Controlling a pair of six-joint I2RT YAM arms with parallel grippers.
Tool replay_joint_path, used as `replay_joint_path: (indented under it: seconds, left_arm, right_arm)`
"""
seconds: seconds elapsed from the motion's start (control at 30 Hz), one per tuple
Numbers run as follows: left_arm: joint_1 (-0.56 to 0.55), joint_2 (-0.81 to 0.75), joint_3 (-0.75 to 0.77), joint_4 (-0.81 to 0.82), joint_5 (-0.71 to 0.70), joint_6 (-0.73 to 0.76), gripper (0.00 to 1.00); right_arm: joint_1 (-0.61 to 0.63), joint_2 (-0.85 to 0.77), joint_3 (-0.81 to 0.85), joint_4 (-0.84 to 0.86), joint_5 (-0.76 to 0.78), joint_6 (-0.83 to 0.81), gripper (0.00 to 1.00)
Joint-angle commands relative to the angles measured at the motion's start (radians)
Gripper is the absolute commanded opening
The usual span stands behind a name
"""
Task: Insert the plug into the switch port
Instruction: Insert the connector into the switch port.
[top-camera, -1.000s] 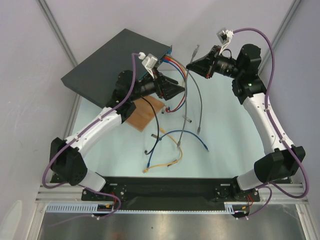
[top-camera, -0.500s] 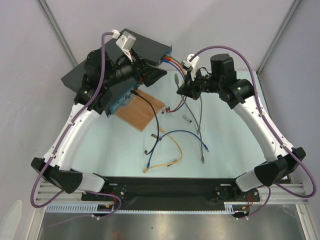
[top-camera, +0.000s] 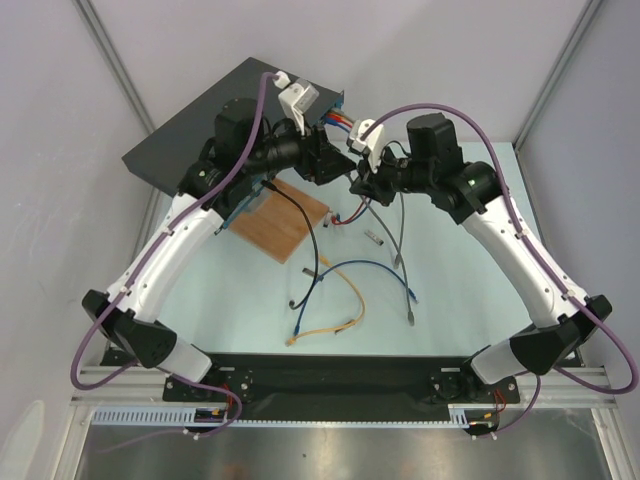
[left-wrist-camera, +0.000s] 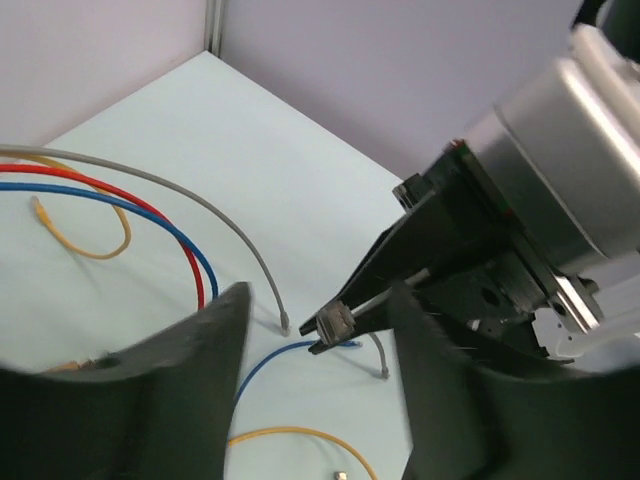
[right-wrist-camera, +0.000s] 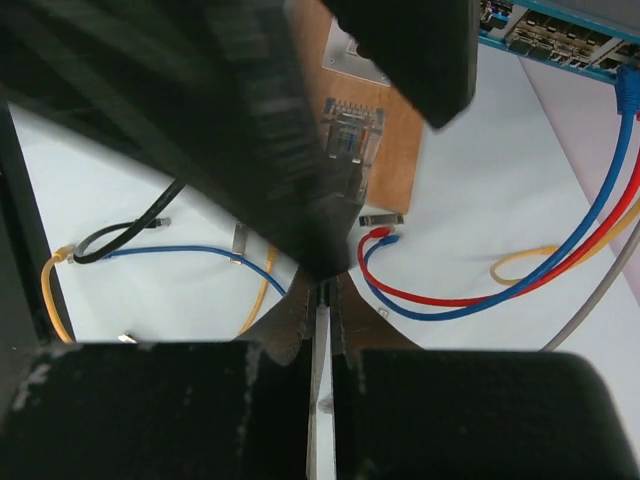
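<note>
The switch (top-camera: 215, 120) is a dark flat box at the back left; its blue port face (right-wrist-camera: 560, 35) also shows in the right wrist view. My right gripper (top-camera: 358, 186) (right-wrist-camera: 320, 290) is shut on a grey cable, and its clear plug (right-wrist-camera: 352, 135) sticks out past the tips in the air above the table. In the left wrist view the plug (left-wrist-camera: 335, 322) hangs between my own two fingers. My left gripper (top-camera: 335, 165) (left-wrist-camera: 320, 400) is open, its fingers (left-wrist-camera: 190, 380) on either side of the plug, not touching it.
Red and blue cables (top-camera: 340, 122) run from the switch's ports. A brown wooden board (top-camera: 290, 215) lies in front of the switch. Loose blue (top-camera: 370, 270), yellow (top-camera: 330, 325), black (top-camera: 312, 240) and grey (top-camera: 400, 235) cables lie mid-table.
My right gripper has swung left and down with the grey cable. My left gripper is close up to the right gripper's tip, and the plug is now between its fingers.
</note>
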Motion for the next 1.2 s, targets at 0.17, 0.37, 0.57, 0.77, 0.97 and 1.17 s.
replay_joint_path:
  seconds: [0.17,0.37,0.57,0.77,0.97,1.17]
  left_arm:
    - [0.009,0.045,0.069,-0.081,0.014,-0.054,0.26]
    - [0.13,0.025,-0.14,0.231,0.256,-0.493,0.0]
    - [0.148,0.025,-0.195,0.608,0.401,-0.714,0.0]
    - [0.167,0.033,-0.185,0.656,0.399,-0.832,0.0]
    - [0.17,0.042,-0.19,0.75,0.387,-0.938,0.0]
    - [0.17,0.042,-0.21,0.84,0.395,-0.998,0.0]
  right_arm:
    - [0.025,-0.069,0.011,0.031,0.063,-0.022,0.0]
    - [-0.002,-0.138,-0.079,0.132,0.036,-0.019,0.14]
    - [-0.163,-0.233,-0.224,0.456,-0.25,0.214,0.47]
    - [-0.165,-0.263,-0.314,0.694,-0.309,0.316,0.48]
    - [-0.076,-0.293,-0.405,0.926,-0.26,0.297,0.55]
    - [-0.05,-0.291,-0.446,0.993,-0.196,0.299,0.35]
